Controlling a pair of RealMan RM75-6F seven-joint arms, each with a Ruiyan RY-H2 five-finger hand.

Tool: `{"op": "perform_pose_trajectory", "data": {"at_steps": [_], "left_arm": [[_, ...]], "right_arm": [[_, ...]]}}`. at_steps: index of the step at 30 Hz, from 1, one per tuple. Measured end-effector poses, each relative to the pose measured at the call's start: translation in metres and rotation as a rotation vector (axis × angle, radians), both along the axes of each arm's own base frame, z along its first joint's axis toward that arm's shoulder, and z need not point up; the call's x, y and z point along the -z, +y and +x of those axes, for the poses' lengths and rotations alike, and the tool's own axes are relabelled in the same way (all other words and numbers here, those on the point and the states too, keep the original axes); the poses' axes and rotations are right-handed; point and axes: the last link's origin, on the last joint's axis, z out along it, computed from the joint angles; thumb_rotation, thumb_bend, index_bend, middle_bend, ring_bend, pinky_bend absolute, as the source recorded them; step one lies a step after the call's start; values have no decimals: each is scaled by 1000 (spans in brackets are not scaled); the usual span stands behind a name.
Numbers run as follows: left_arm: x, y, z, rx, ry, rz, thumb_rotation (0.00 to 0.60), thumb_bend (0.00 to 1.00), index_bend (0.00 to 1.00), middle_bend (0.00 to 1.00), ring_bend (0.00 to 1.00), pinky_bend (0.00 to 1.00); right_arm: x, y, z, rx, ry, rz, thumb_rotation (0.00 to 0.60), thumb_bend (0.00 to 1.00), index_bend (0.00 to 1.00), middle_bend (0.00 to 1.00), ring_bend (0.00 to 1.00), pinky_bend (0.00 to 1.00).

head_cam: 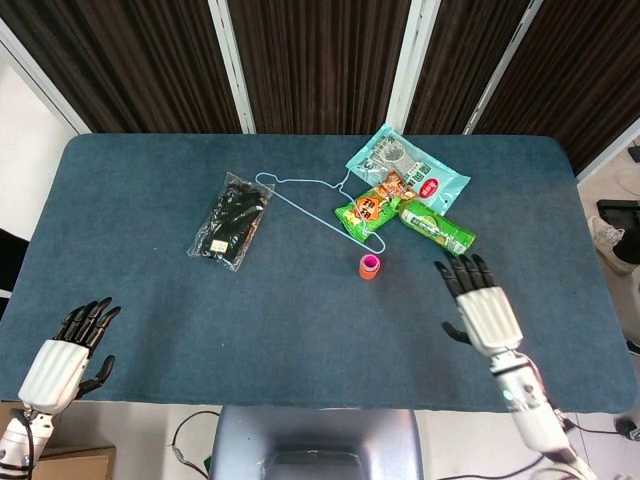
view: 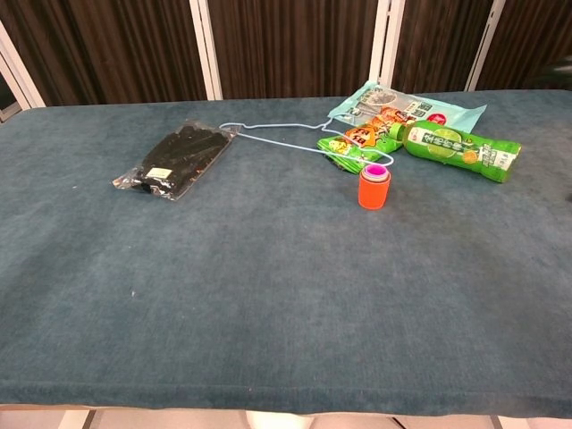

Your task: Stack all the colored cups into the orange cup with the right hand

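While the orange cup (head_cam: pixel 369 268) stands upright near the middle of the blue-green tablecloth (head_cam: pixel 300 330), the pink cup (head_cam: pixel 369 262) sits nested inside it, its rim showing just above the orange one; in the earlier chest view a blue cup was visible inside the orange one (view: pixel 374 191), so a blue cup lies in the stack as well. The right hand (head_cam: pixel 482 308) hovers above the cloth well to the right of the stack and nearer the robot, its fingers spread apart and holding nothing. The left hand (head_cam: pixel 68 352) hangs at the near left corner of the table, fingers likewise apart and empty. Only a blurred bit of the right hand shows at the right edge of the chest view.

Just behind the stack lies a green snack packet (head_cam: pixel 362 216), with an orange packet (head_cam: pixel 385 188) and a pale teal pouch (head_cam: pixel 405 166) overlapping beyond it. A green bottle (view: pixel 454 150) lies on its side to the right of the packets. A light blue wire hanger (head_cam: pixel 305 203) rests flat on the cloth, one end close to the stacked cups. Farther left, apart from everything else, lies a clear bag of black gloves (head_cam: pixel 230 219).
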Motion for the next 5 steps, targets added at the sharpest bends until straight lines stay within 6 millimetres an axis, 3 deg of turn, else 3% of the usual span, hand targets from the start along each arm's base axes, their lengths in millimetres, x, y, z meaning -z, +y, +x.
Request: {"op": "perform_pose_trajectory", "data": {"at_steps": [2, 5], "left_arm": [[2, 0, 1, 6, 7, 2, 600, 461, 0, 0, 2, 111], [5, 0, 3, 14, 21, 8, 600, 460, 0, 0, 0, 108]], "right_arm": [[-20, 32, -25, 46, 2, -65, 600, 298, 0, 0, 0, 0], [-43, 66, -48, 91, -10, -102, 600, 298, 0, 0, 0, 0]]}}
